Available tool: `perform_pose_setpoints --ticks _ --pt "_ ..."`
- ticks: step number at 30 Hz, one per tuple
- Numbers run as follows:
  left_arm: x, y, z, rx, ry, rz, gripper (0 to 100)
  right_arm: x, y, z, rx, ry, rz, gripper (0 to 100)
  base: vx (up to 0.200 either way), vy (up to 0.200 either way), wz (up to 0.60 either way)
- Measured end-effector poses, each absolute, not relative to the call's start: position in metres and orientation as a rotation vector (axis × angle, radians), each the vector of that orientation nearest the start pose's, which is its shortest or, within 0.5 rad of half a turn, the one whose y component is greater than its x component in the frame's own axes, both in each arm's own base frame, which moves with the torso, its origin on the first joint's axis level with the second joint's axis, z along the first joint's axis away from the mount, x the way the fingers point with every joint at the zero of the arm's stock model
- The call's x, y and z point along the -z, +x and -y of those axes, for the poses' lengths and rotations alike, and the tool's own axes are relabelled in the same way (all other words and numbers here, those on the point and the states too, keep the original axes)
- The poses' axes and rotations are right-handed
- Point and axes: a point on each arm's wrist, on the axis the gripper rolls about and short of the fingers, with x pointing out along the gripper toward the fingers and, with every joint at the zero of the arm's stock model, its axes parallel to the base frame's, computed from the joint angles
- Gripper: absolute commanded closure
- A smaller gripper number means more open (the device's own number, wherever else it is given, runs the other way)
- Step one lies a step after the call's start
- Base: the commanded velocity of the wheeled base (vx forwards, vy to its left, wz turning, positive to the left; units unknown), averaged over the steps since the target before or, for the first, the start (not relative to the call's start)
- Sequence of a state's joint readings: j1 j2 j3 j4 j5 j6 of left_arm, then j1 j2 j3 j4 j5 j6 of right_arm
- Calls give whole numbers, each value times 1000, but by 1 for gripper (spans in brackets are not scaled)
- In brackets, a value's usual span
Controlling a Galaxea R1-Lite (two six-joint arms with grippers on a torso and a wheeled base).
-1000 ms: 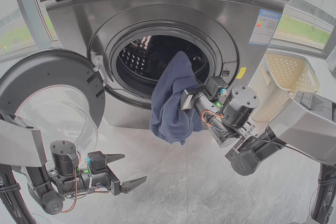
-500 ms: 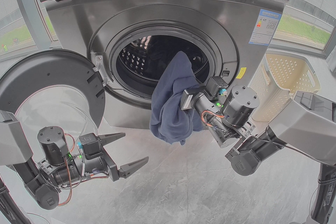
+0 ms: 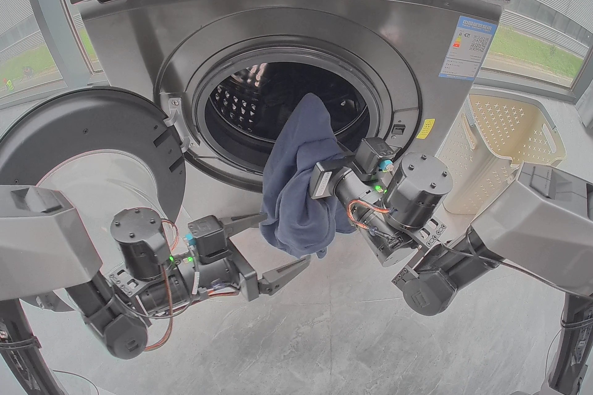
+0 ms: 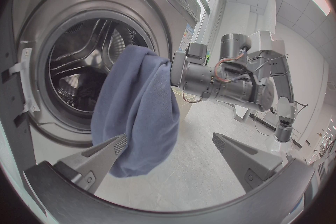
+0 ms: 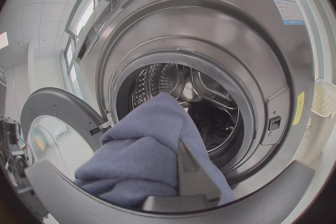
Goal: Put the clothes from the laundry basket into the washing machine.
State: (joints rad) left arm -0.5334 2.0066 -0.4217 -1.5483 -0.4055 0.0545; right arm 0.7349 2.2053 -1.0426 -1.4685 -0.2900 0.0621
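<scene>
Left gripper [image 3: 285, 239]: its jaws stood wide apart and held nothing. It was low in front of the drum mouth [image 3: 278, 100], below the lip, with one finger just beside the hanging cloth.
Right gripper [image 5: 176, 161]: clamped on the blue garment [image 3: 296, 186], out in front of the drum mouth and toward its lower right edge.
Blue garment: a bunched peak rose in front of the drum mouth, while most of the cloth hung outside it, past the lip and toward the floor [image 3: 346, 322].
Door [image 3: 86, 131]: swung fully open to the left of the drum mouth, close by the left arm.
Dark clothes [image 5: 213, 119]: lay at the bottom of the drum, well inside the mouth.
Laundry basket [image 3: 513, 137]: stood to the right of the drum mouth, beside the washing machine [image 3: 154, 44]. Its contents could not be seen.
Risk, drop: a release at this point would likely have let the garment slide to the floor, since little of it appeared to be past the lip.
Risk, snag: pushing inward could have dragged the hanging part against the lip, leaving it draped half out.
Risk, collision: the two grippers were near each other below the drum mouth, so a careless lift by the left one could have struck the right wrist or pinched only a loose fold.
Risk, door: a wide swing of the left arm could have knocked the open door.
</scene>
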Motion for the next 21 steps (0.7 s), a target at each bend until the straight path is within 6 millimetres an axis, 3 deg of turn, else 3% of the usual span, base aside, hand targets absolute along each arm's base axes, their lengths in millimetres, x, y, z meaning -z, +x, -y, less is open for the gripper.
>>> perform_pose_setpoints --ticks 10,21 --pt "-86 294 191 898 13 48 0 -142 301 -282 -478 217 251 100 0 0 0" --pt "-73 325 203 803 0 77 0 -140 289 -293 -497 224 238 100 0 0 0"
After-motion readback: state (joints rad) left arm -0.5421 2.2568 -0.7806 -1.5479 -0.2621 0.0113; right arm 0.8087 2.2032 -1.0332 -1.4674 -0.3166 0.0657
